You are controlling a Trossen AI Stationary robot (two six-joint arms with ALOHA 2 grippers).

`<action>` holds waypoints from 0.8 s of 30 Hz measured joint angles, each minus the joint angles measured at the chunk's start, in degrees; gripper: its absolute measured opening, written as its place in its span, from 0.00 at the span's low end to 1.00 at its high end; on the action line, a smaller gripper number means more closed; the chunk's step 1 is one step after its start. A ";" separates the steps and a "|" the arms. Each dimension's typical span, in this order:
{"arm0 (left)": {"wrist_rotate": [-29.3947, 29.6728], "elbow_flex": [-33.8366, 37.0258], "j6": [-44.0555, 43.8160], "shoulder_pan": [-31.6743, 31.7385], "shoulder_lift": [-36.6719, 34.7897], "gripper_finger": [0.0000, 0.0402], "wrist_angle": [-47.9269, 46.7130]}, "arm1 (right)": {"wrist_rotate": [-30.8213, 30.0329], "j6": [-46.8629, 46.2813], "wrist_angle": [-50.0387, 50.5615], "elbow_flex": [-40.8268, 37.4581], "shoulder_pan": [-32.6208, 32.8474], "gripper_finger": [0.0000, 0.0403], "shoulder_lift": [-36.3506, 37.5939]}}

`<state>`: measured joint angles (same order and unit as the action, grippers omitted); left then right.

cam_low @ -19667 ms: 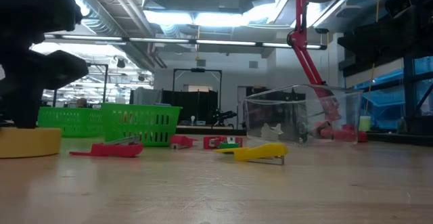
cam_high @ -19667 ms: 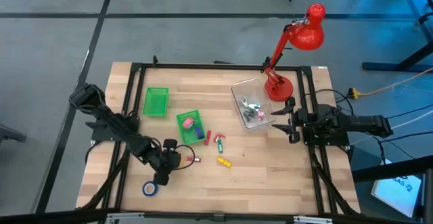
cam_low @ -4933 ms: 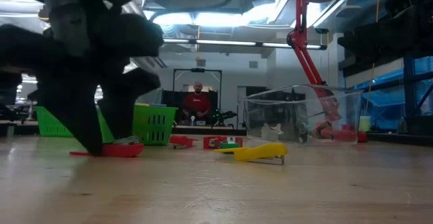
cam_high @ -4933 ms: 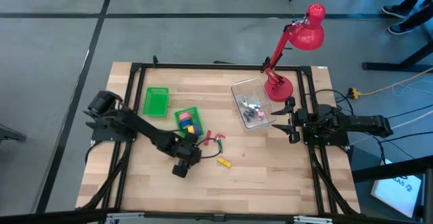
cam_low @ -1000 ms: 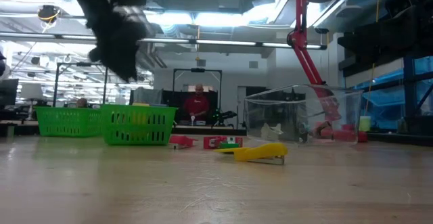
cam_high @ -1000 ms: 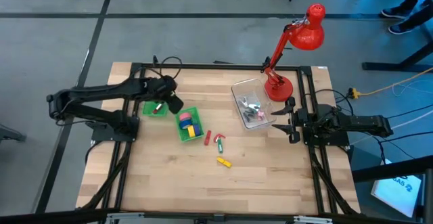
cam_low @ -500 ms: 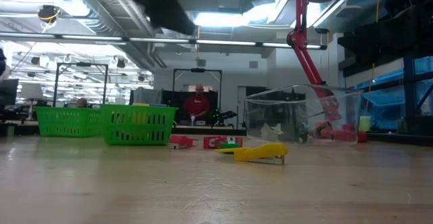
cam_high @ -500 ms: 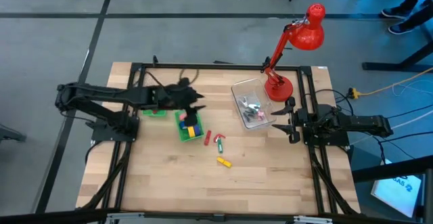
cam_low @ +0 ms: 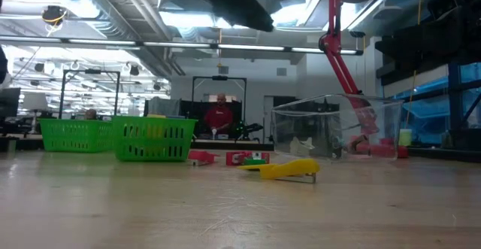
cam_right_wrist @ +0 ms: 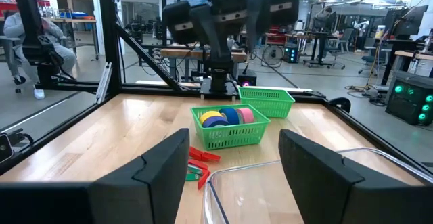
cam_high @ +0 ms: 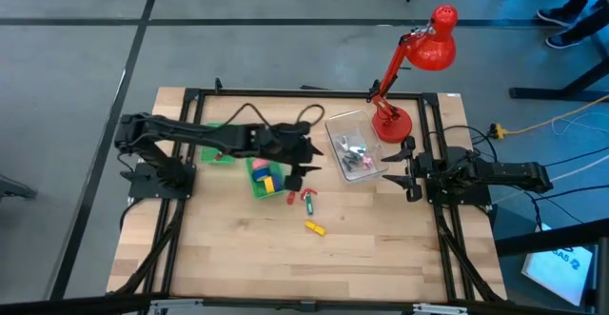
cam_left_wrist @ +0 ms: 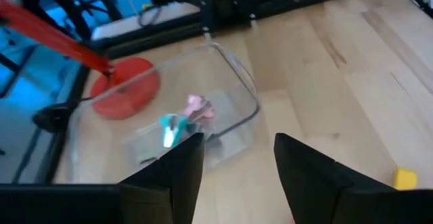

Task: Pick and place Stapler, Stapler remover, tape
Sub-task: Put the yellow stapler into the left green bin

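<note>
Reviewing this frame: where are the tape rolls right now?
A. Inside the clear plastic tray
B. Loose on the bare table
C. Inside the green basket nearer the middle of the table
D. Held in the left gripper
C. The yellow, blue and pink tape rolls sit together inside the green basket, while the left gripper is open with nothing between its fingers.

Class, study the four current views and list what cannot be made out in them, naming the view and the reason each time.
- Contents of the clear container: high view and left wrist view, too small and blurred to name.
- Far green bin: high view, the left arm covers much of it, hiding what lies inside.
- Left gripper: low view, cut off by the top edge.
- Red items beyond the yellow one: low view, too small to identify.
</note>
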<state>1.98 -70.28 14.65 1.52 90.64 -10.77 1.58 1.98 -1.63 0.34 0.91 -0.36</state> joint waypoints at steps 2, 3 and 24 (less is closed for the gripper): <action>0.00 -1.39 -0.90 -0.89 2.51 0.44 -0.07 | 0.00 0.00 0.00 0.00 0.00 0.58 0.00; -0.01 -2.01 -1.18 -1.42 3.69 0.44 -0.10 | 0.00 0.00 0.00 0.00 0.02 0.58 0.00; -10.45 -8.89 2.70 -12.17 22.94 0.43 0.26 | 0.00 0.02 0.00 0.00 0.02 0.58 0.01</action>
<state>-8.47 -79.17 17.34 -10.65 113.58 -10.51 1.58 2.00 -1.63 0.34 0.93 -0.35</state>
